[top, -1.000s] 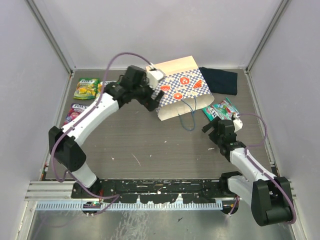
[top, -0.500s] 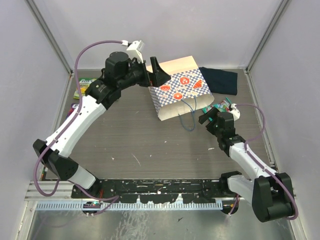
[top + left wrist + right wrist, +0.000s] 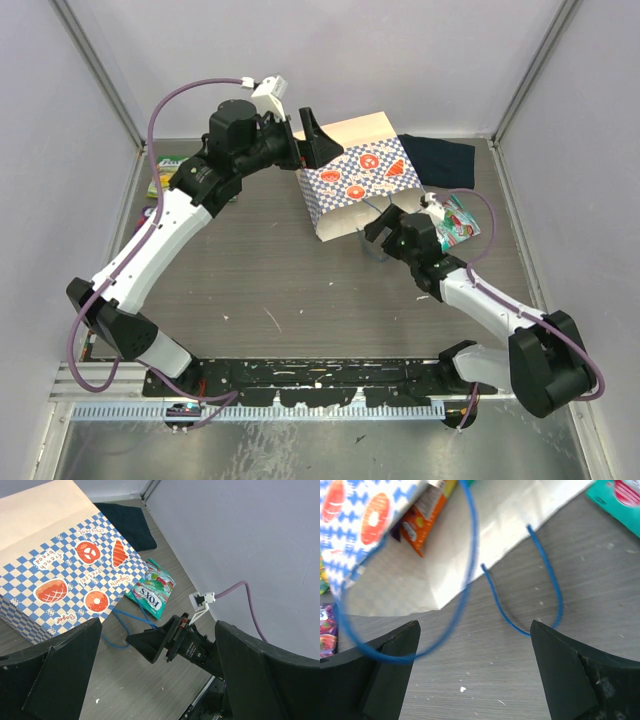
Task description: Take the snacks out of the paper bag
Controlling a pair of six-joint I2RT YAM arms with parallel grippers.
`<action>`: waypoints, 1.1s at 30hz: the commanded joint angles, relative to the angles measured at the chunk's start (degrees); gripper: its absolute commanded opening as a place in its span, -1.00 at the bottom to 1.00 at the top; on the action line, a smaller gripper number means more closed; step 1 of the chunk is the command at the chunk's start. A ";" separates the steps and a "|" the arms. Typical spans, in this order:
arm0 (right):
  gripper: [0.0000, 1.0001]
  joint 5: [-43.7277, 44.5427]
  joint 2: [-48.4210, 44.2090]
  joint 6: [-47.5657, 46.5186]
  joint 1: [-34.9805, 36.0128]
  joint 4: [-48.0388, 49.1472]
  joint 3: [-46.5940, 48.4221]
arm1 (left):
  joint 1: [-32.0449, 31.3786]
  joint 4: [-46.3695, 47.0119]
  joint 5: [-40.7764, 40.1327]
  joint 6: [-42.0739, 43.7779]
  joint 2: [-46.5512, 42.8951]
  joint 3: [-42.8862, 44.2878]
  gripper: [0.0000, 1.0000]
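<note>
Paper bag [image 3: 365, 172] lies flat, mouth twd R gripper [image 3: 379, 226], orange pouch [image 3: 421, 524] inside.

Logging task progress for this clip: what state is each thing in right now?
paper bag: lying on its side, mouth open
orange pouch: inside the bag
teal-white pouch: out of the bag, lying flat
navy cloth: folded
left claw: open, empty
right claw: open, empty, at the bag's mouth

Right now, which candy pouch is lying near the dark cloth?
The teal-and-white pouch, lying right of the paper bag; the orange pouch is inside it.
</note>
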 commanded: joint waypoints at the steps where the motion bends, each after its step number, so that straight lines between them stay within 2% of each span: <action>1: 0.93 1.84 2.28 -1.55 2.21 5.07 6.08 | -0.22 2.76 -1.03 1.48 -3.08 -0.24 0.96; 5: 0.87 0.76 5.05 -1.05 3.40 4.54 8.75 | -0.22 3.07 -1.95 1.73 -2.74 0.29 0.96; 14: 0.80 7.77 7.44 -4.03 3.43 1.62 13.55 | -0.21 2.81 -2.08 2.01 -2.32 0.11 0.96; 27: 0.79 11.92 5.29 -6.59 3.11 0.82 14.97 | -0.26 1.96 -1.06 2.08 0.88 2.09 0.96; 33: 0.54 11.27 6.22 -6.40 2.95 1.29 15.63 | -0.26 2.79 -0.70 2.48 0.15 0.72 0.96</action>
